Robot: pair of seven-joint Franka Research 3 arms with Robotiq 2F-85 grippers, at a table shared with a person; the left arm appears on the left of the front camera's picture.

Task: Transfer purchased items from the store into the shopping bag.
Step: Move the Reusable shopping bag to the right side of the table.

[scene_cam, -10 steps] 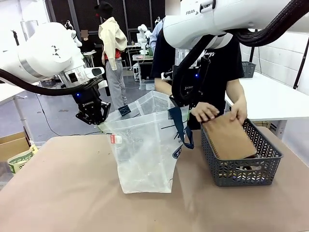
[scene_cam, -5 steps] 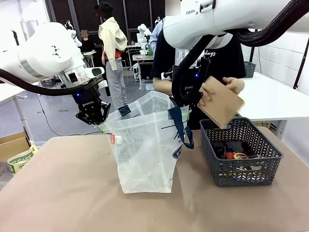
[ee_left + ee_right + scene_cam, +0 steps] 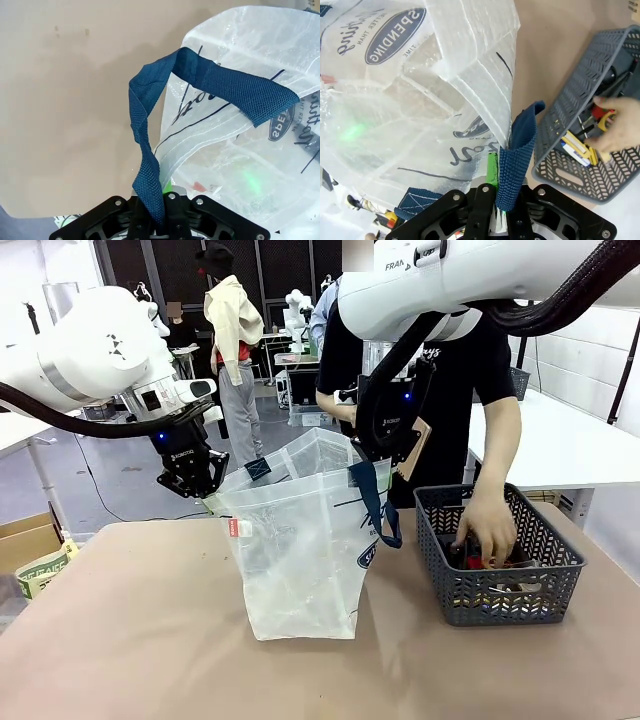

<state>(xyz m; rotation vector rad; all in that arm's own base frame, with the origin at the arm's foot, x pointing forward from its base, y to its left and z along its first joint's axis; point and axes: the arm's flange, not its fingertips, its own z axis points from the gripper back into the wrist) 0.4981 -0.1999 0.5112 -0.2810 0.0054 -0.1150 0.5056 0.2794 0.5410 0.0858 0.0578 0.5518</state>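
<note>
The shopping bag (image 3: 300, 550), translucent white with navy straps, stands open at the table's middle. At its left rim my left gripper (image 3: 203, 492) is shut on a strap. In the left wrist view that blue strap (image 3: 150, 165) runs down into the shut left gripper (image 3: 152, 220). At the bag's right rim my right gripper (image 3: 384, 456) is shut on the other strap (image 3: 512, 170), pinched in the right gripper (image 3: 505, 212). The purchased items (image 3: 577, 147), pens and yellowish pieces, lie in the grey basket (image 3: 500, 602). A person's hand (image 3: 487, 530) reaches in among them.
The lattice basket (image 3: 570, 100) stands just right of the bag. The person's other hand holds a brown cardboard sheet (image 3: 415, 448) upright behind my right gripper. A packet (image 3: 40, 570) lies at the table's left edge. Bare brown tabletop (image 3: 150, 640) lies in front.
The person lifted the brown cardboard off the basket and swung it left behind my right arm, then put a hand down into the basket. Both arms and the bag have stayed still.
</note>
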